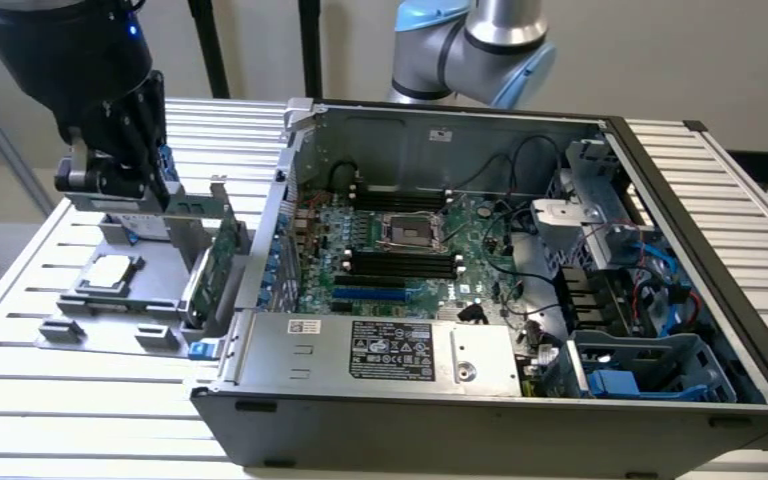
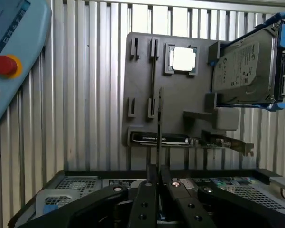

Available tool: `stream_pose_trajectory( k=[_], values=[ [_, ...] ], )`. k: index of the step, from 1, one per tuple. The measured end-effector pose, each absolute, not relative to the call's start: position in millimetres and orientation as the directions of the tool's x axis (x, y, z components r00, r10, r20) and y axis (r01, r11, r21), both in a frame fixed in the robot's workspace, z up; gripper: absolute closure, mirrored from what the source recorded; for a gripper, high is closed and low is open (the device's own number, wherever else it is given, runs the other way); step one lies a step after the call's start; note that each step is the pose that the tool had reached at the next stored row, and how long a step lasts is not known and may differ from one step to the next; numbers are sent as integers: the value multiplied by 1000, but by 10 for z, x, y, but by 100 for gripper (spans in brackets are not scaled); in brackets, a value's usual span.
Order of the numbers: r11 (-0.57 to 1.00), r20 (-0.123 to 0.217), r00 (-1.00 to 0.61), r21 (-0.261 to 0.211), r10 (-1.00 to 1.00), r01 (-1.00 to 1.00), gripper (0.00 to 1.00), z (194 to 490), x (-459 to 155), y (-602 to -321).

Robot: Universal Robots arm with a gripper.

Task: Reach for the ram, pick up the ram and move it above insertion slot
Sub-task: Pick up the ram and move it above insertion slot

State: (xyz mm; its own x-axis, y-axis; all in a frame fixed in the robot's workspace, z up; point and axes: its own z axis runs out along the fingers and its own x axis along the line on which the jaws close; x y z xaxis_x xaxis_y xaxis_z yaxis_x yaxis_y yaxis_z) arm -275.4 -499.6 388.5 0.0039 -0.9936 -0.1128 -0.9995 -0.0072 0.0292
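Printed labels, none readable
The power supply carries a black label and a white barcode sticker, and the hard drive a pale label; all lettering is too small to read.

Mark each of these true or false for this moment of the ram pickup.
1. The fingers are shut on the ram. True.
2. The ram hangs over the insertion slots. False: it is over the gray fixture, on the exterior view's left of the case.
3. A processor chip lies on the fixture. True.
4. A cover closes the case. False: it is open, with the motherboard showing.
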Motion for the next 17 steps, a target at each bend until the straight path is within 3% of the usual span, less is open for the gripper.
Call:
stream_pose_trajectory(
  k=[17],
  values=[
    [-19, -117, 16, 29, -993, -999, 86, 4039, -2082, -4996]
  ],
)
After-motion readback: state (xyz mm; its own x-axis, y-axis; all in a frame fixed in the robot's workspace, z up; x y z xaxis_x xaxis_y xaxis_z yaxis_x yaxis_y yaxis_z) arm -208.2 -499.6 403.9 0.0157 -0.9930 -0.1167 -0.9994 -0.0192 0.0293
